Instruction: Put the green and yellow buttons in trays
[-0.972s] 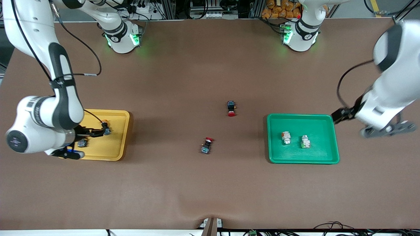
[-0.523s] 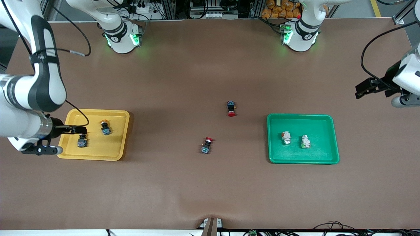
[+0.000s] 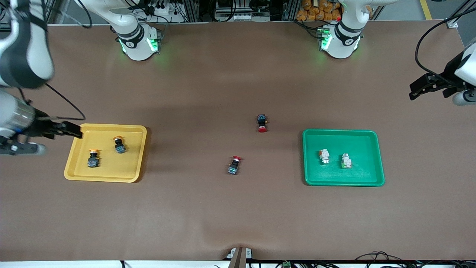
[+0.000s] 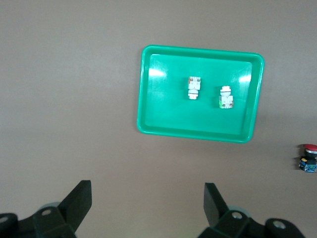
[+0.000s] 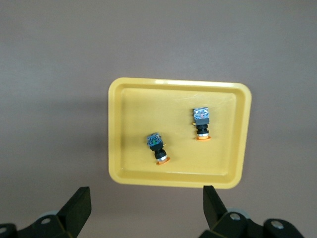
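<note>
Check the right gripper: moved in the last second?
Yes. The right gripper has pulled off the yellow tray, up toward the right arm's end of the table.

right arm (image 3: 15, 74) cut by picture edge, left arm (image 3: 461, 74) likewise, jaws' bases cropped in wrist views

The shallow green plastic tray (image 4: 146, 109) at the upper centre of the left wrist frame is glossy (white glints sit on its floor). The shallow yellow plastic tray (image 5: 116, 148) looks smooth, duller. The brown table covering (image 3: 208, 216) is matt, faintly rippled at lower centre.
</note>
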